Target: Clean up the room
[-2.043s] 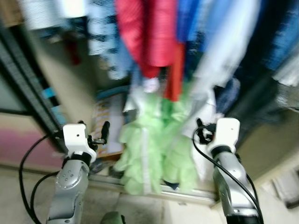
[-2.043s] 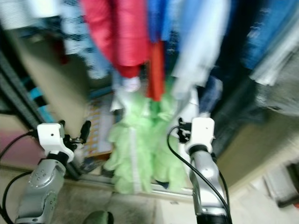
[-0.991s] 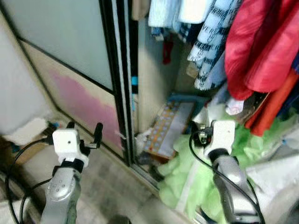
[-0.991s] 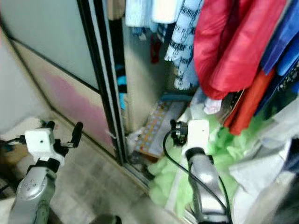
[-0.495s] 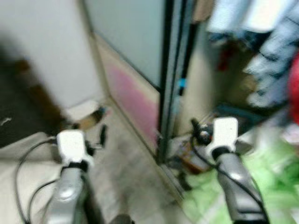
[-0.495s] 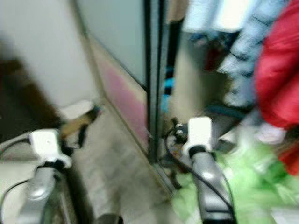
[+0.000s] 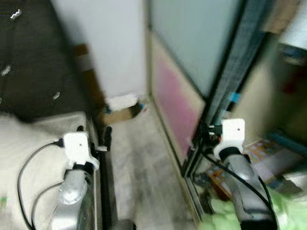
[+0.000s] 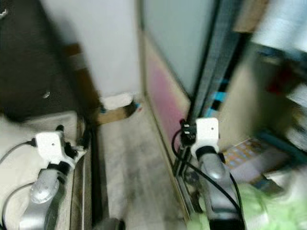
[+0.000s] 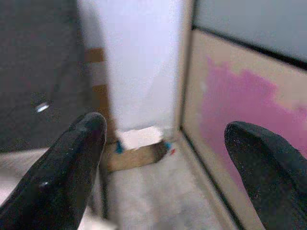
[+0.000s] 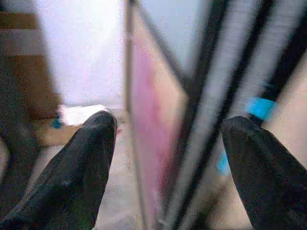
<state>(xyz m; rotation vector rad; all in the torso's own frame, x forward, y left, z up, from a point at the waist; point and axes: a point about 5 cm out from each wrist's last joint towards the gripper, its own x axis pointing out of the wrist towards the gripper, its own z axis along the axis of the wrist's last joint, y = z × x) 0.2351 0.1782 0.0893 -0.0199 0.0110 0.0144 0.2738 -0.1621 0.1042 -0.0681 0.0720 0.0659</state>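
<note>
No readable text or labels anywhere

Left tool (image 9: 163, 158) spread wide before pink-stained wardrobe door (image 9: 240, 110).

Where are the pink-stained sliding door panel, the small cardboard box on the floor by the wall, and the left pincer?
Pink-stained sliding door panel (image 7: 175, 98): left eye view, on the pink patch.
Small cardboard box on the floor (image 9: 135, 152): left wrist view, on its brown front side.
Left pincer (image 9: 168, 158): left wrist view, midway between its open black fingertips.

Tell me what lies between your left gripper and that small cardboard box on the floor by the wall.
Nothing visible does. The left gripper is open and empty, and bare floor runs from it to the cardboard box at the foot of the wall.
</note>
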